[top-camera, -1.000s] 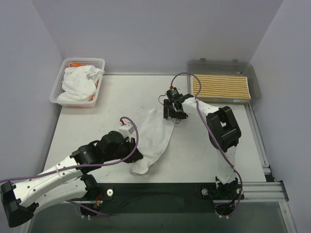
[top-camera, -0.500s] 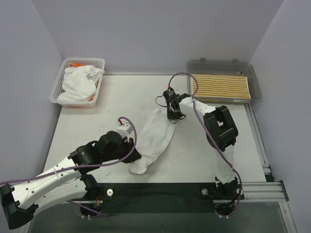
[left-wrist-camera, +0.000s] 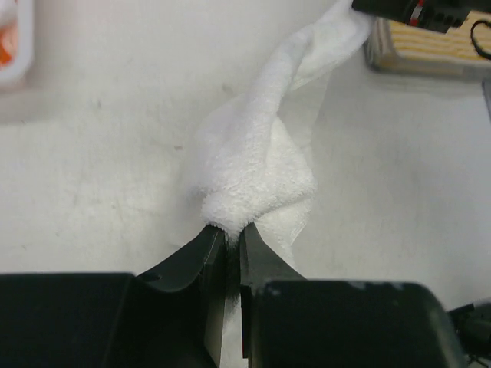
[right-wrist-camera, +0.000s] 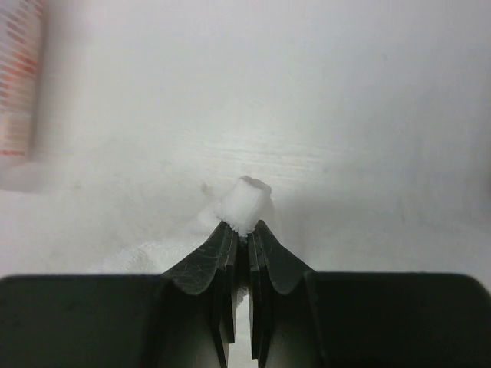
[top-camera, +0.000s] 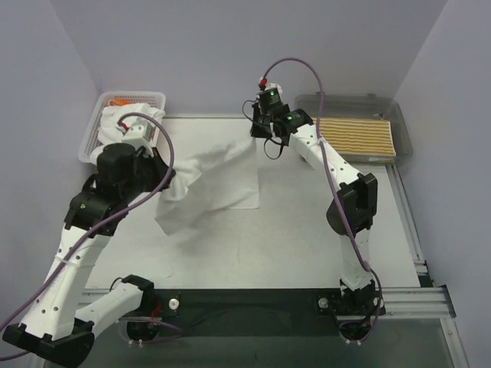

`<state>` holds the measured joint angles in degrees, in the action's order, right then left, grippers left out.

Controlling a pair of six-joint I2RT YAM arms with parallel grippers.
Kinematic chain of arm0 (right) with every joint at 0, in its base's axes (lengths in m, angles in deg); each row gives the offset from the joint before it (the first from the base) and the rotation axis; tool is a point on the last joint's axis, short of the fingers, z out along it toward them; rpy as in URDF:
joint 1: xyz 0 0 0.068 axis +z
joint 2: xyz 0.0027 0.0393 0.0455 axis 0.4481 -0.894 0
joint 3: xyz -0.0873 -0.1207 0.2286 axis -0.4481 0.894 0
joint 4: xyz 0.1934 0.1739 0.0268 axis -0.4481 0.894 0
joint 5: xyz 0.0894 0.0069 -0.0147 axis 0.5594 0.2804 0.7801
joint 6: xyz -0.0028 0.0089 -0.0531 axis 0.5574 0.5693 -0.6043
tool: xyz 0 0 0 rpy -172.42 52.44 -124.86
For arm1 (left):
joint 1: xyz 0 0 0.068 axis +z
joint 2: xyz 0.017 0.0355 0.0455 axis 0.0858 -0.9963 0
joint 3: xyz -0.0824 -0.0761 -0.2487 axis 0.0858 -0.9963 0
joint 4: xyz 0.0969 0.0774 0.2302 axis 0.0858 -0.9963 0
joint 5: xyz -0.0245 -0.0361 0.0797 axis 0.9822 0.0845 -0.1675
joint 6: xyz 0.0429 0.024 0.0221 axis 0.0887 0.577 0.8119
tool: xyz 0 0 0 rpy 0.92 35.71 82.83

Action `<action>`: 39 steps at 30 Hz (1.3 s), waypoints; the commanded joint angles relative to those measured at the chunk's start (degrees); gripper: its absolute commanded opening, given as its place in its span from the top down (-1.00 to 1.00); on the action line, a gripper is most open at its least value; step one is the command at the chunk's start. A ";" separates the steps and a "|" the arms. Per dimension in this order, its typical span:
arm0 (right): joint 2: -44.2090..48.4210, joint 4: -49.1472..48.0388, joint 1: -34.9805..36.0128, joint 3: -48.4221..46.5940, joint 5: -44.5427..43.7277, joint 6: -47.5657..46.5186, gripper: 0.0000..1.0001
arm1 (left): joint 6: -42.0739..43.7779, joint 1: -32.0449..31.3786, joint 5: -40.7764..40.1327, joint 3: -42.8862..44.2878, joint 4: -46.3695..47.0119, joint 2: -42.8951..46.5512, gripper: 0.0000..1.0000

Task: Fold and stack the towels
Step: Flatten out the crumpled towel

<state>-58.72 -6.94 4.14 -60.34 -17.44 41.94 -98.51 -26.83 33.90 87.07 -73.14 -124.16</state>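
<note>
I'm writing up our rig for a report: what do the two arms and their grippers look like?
The left arm and right arm have white links with bulky black joint housings, and a purple cable loops along each. The left gripper and right gripper have black fingers tapering to narrow flat tips. A small green light glows near the right wrist.

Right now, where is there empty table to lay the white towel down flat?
The widest bare table is the near strip between the white towel and the near edge. A smaller patch lies between the towel and the right arm. Far corners are crowded: basket full of towels, tray with a striped towel.
</note>
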 commanded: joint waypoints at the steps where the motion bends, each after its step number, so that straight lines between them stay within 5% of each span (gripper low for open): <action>1: 3.55 1.10 0.17 -10.37 4.34 -0.67 0.87 | 7.46 2.14 -1.35 12.37 -0.73 -1.93 1.00; 5: 6.44 -1.17 -0.18 -13.58 6.19 -1.81 0.92 | 8.26 2.14 -1.80 17.60 -1.00 -2.04 1.00; 9: 12.69 -5.04 -1.05 -3.58 6.90 -3.57 0.92 | 8.17 2.14 2.84 12.61 -0.91 2.09 1.00; 18: 17.80 -11.02 -4.22 28.86 5.76 -3.14 0.89 | -8.25 0.74 24.90 -22.95 5.92 11.67 1.00; 21: 16.92 -12.51 -5.19 37.12 5.67 -2.52 0.96 | -13.35 -3.38 23.52 -29.22 9.10 14.22 0.92; 25: 18.23 -13.92 -5.98 45.64 3.48 -2.78 0.96 | -16.35 -11.38 22.29 -30.47 10.51 13.44 0.55; 26: 18.67 -13.92 -6.24 46.80 2.69 -3.04 0.95 | -17.14 -13.05 21.94 -30.65 11.04 13.35 0.41; 27: 19.20 -13.92 -6.50 47.68 2.68 -3.48 0.94 | -18.01 -14.81 21.85 -30.74 12.26 13.35 -0.02; 31: 21.04 -13.84 -7.73 51.73 2.68 -5.15 0.87 | -16.71 -18.34 22.90 -27.33 12.80 10.64 -0.52; 35: 21.84 -13.84 -8.88 53.66 2.68 -6.39 0.89 | -9.77 -16.86 14.86 -17.34 10.44 2.47 -0.55; 39: 22.72 -14.01 -9.23 54.45 2.68 -7.44 0.93 | -3.01 -8.69 10.17 -8.26 13.23 -12.00 -0.51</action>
<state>-38.72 -21.02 -4.82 -6.66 -13.18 36.37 -108.04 -40.60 50.51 72.38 -64.68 -128.92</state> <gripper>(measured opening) 0.081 0.762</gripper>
